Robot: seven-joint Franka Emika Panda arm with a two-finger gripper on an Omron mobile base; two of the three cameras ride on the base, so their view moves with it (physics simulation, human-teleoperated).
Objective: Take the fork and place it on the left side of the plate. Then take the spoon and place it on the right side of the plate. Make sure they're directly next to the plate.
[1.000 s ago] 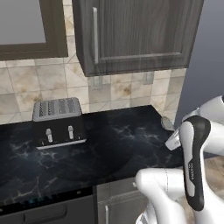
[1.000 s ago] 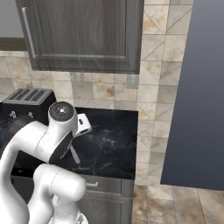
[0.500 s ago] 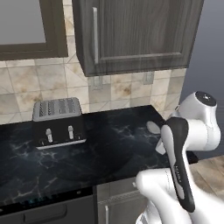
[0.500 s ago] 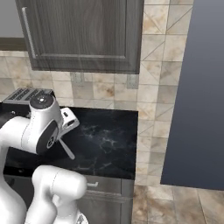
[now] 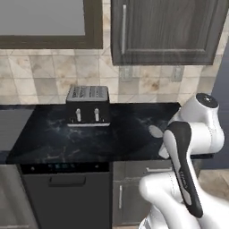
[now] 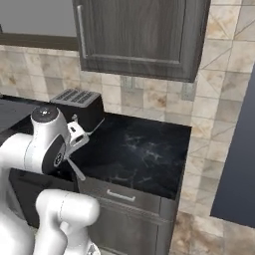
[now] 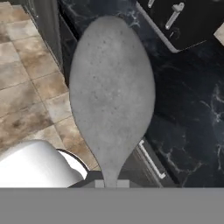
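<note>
My gripper [image 6: 70,157] is shut on the spoon [image 7: 112,94], a slim grey metal one. In the hand view its oval bowl stands large and close, over the counter's front edge and the tiled floor. From the left base view the spoon's bowl [image 5: 154,131] pokes out to the left of my forearm, above the right part of the counter. In the right base view the spoon [image 6: 76,170] shows as a thin slanted line under my hand. The fork and the plate are out of view.
A black and silver toaster [image 5: 88,105] stands at the back of the black marble counter [image 5: 120,134], also the toaster [image 6: 79,105] behind my arm. Dark wall cabinets [image 5: 165,31] hang above. Below the counter are a dishwasher [image 5: 67,197] and a drawer [image 6: 122,196].
The whole picture has shifted, so the base has moved: the toaster now sits further right in the left view. My arm has swung left with the spoon still gripped.
</note>
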